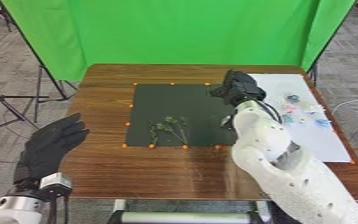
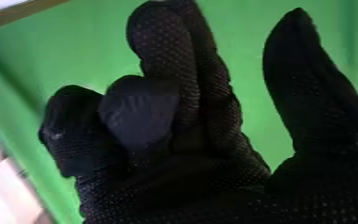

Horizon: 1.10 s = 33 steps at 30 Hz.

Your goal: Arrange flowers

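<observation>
My right hand (image 1: 239, 88) is over the upper right part of the dark mat (image 1: 158, 102), beside the white sheet. In the right wrist view, the same hand (image 2: 202, 185) has its thumb and two fingers straight, the others bent loosely, and holds nothing. Green leafy stems (image 1: 169, 125) lie on the lower part of the mat. Pastel flowers (image 1: 291, 108) in blue, pink and cream lie on the white sheet (image 1: 322, 147), to the right of my right forearm. My left hand (image 1: 49, 146) is at the table's left edge, fingers straight and empty.
Small orange markers (image 1: 128, 124) line the mat's edges on the brown table (image 1: 149, 175). A green backdrop (image 1: 175, 35) stands behind the table, with black stand legs (image 1: 40, 95) to the left. My right arm crosses the table's right half.
</observation>
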Available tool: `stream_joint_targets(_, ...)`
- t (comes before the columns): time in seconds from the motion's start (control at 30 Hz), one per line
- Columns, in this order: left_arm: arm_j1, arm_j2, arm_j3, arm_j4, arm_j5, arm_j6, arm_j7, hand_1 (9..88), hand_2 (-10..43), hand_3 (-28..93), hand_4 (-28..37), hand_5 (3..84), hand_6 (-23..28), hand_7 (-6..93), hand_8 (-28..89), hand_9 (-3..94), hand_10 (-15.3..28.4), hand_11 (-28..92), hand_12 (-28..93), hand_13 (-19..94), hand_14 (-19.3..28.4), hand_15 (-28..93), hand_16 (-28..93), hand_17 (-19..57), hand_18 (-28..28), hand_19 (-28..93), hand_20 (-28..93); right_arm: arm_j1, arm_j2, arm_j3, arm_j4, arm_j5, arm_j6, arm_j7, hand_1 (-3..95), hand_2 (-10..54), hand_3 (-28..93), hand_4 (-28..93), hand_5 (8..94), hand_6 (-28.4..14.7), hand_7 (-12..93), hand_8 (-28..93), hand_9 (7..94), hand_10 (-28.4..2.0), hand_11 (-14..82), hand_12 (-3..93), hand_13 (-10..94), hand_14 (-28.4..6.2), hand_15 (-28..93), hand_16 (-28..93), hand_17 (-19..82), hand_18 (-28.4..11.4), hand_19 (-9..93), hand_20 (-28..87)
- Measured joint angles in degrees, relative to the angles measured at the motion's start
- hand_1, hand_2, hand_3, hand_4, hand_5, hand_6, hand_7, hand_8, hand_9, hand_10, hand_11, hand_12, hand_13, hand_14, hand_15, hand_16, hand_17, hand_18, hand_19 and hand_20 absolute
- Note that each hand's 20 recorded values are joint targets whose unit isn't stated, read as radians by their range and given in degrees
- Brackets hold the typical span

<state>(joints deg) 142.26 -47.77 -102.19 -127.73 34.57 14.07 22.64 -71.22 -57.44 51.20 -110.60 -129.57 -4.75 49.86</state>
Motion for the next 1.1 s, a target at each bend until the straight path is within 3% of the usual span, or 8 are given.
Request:
stream_joint_targets(0.13,0.00,0.73,0.28,-0.01,-0.32,0.36,0.89,26.6,4.6,82,-21.0,42.1,11.7,17.6,-10,36.4,21.1,34,10,22,26.8,61,-14,-10.0,21.7,59,6,0.78,4.10,0.03,3.49,6.87,5.89,2.23,30.5,-2.8,75,-22,71.4,-8.6,20,-10,71.5,-18.7,51.6,24.3,77,-10.4,77,22,63,-14.1,93,39)
stream_joint_targets(0.2,-0.26,0.96,0.67,0.00,-0.33,0.37,1.05,26.6,4.6,82,-20.9,42.1,11.7,17.7,-10,36.4,21.1,34,10,22,26.8,61,-14,-9.9,21.6,59,6,1.00,4.95,0.07,6.18,6.86,6.25,2.49,30.4,-3.0,75,-22,70.6,-9.2,19,-10,70.4,-19.0,52.7,24.7,77,-10.6,77,23,63,-14.0,93,39)
stream_joint_targets(0.33,-1.57,1.11,1.84,0.12,-0.30,0.33,1.01,26.6,4.6,82,-21.0,42.1,11.7,17.7,-10,36.4,21.1,34,10,22,26.8,61,-14,-10.0,21.7,59,6,1.32,5.18,0.00,11.63,2.77,5.09,3.52,30.1,-3.5,75,-22,68.9,-9.9,19,-10,67.8,-20.0,53.4,24.6,75,-10.9,78,23,62,-14.1,93,39)
stream_joint_targets(0.5,-2.62,1.11,2.57,0.14,-0.25,0.26,0.95,26.5,4.6,82,-21.0,42.1,11.7,17.6,-10,36.4,21.1,34,10,22,26.8,61,-14,-10.0,21.6,59,6,1.41,5.59,-0.33,14.25,0.97,2.82,5.45,30.0,-3.7,75,-23,68.6,-10.3,19,-10,67.0,-20.3,53.6,24.1,75,-11.1,78,23,62,-14.1,93,37)
stream_joint_targets(1.1,-3.49,0.70,3.06,0.44,-0.17,-0.09,0.64,26.5,4.5,82,-20.9,42.1,11.7,17.5,-10,36.5,21.1,34,10,22,26.7,61,-14,-10.0,21.7,59,6,2.64,4.73,-1.59,18.66,-0.58,-2.70,6.38,32.0,-5.5,75,-22,70.1,-9.8,19,-10,67.0,-20.4,53.1,23.4,74,-11.2,77,22,60,-14.8,93,36)
